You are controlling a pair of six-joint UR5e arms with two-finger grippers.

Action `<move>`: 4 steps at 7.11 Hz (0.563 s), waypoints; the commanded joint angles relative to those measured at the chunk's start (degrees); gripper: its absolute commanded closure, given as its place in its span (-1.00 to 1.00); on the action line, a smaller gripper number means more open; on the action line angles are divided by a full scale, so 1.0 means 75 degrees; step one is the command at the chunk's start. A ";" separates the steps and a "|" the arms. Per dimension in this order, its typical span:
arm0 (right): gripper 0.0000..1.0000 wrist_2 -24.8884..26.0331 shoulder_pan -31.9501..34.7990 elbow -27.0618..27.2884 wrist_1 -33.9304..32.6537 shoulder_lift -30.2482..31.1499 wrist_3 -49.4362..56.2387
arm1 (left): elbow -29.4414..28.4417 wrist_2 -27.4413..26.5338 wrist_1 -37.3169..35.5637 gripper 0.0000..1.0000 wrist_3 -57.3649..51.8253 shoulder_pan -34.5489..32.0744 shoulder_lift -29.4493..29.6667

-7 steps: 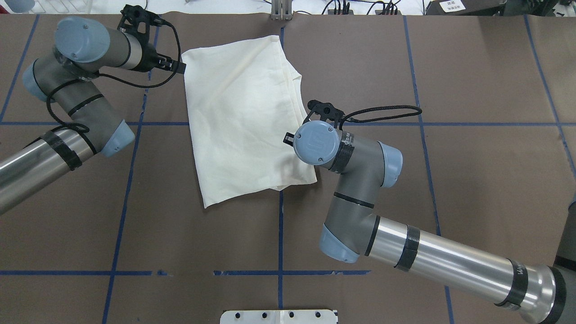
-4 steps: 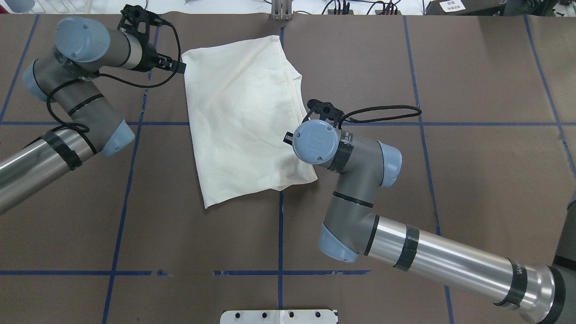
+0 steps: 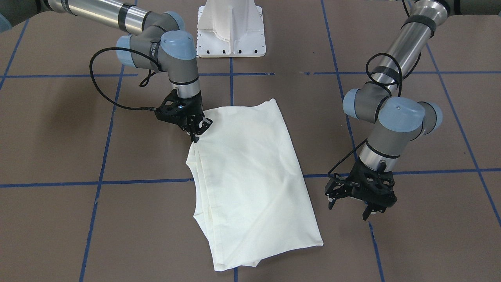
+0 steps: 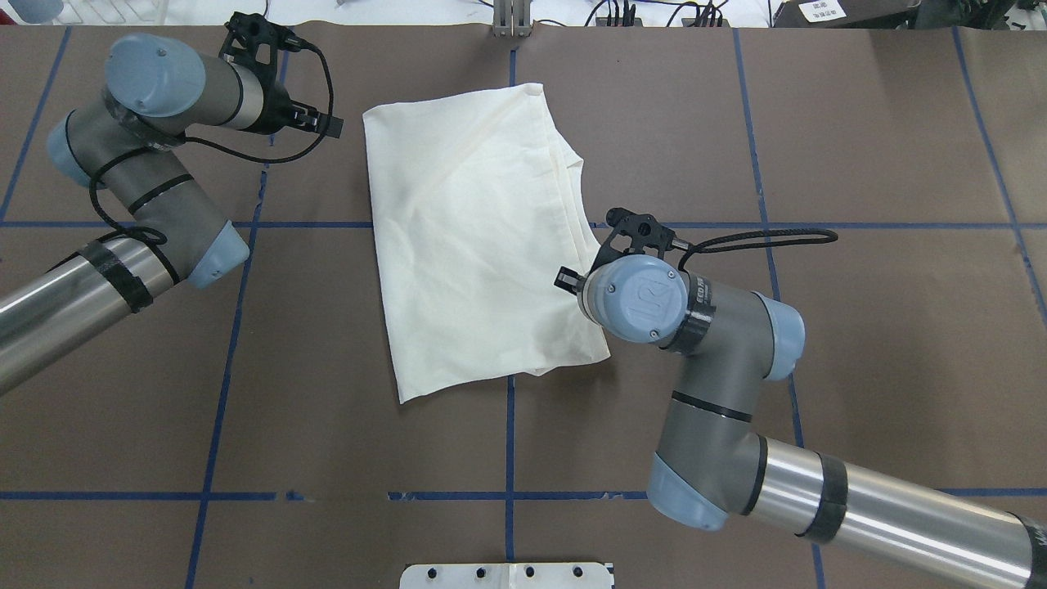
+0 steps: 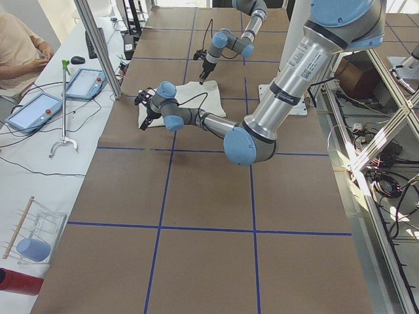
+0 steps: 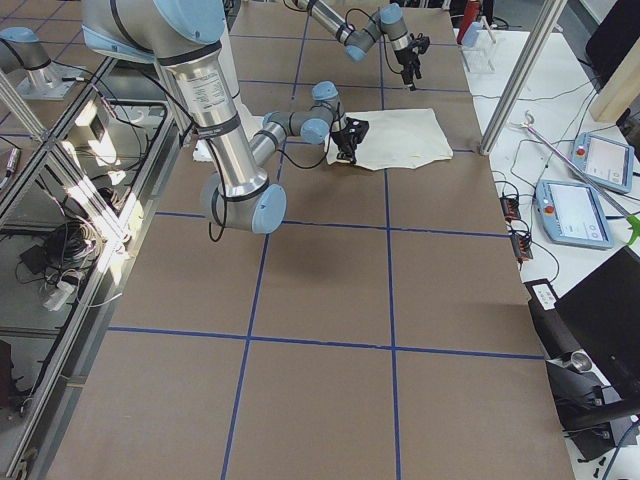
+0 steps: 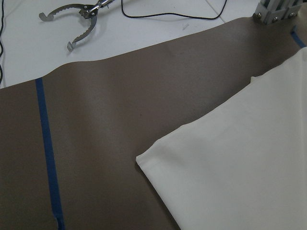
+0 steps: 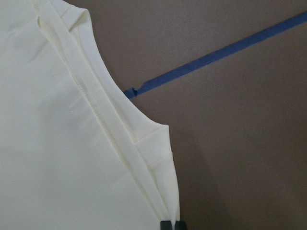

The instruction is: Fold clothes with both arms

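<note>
The clothes are one cream shirt (image 4: 474, 237), folded into a long panel with its plain side up on the brown table. My right gripper (image 3: 197, 135) is shut on the shirt's layered side edge (image 8: 158, 191); in the overhead view its wrist hides the fingers. My left gripper (image 3: 349, 208) hovers open just off the shirt's far corner (image 7: 141, 160), a small gap from the cloth (image 3: 250, 172). The same gripper (image 4: 331, 127) shows left of that corner in the overhead view. No print shows.
Blue tape lines (image 4: 509, 442) grid the table. The white pedestal base (image 3: 231, 31) stands at the robot's edge. Metal tongs (image 7: 72, 19) lie on the white bench beyond the far edge. A person (image 5: 19, 46) sits by tablets at that bench.
The right arm has moved right and toward the robot, dragging the shirt with it. The shirt's far corner, which lay close to the left gripper before, now lies farther from it.
</note>
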State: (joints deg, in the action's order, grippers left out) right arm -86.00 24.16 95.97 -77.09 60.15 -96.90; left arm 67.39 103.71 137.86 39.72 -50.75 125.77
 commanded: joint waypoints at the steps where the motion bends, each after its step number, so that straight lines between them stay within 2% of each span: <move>1: 1.00 0.0553 -0.0652 0.1028 -0.0011 0.0906 -0.0378 | 0.0003 0.0000 0.0076 -1.00 0.0012 0.0110 0.0001; 2: 1.00 0.0718 -0.0921 0.1437 0.0001 0.1327 -0.0381 | 0.0153 0.0000 0.0065 -1.00 0.0093 0.0203 0.0001; 3: 0.90 0.0766 -0.0994 0.1697 -0.0011 0.1493 -0.0381 | 0.0317 0.0000 0.0053 -1.00 0.0524 0.0355 -0.0011; 4: -0.98 0.0825 -0.1006 0.1746 -0.0011 0.1518 -0.0358 | 0.0667 0.0012 -0.0005 -1.00 0.0992 0.0577 -0.0023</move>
State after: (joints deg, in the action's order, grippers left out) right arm -80.50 17.20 107.66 -77.14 70.50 -99.63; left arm 69.89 103.73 138.18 43.41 -48.15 125.69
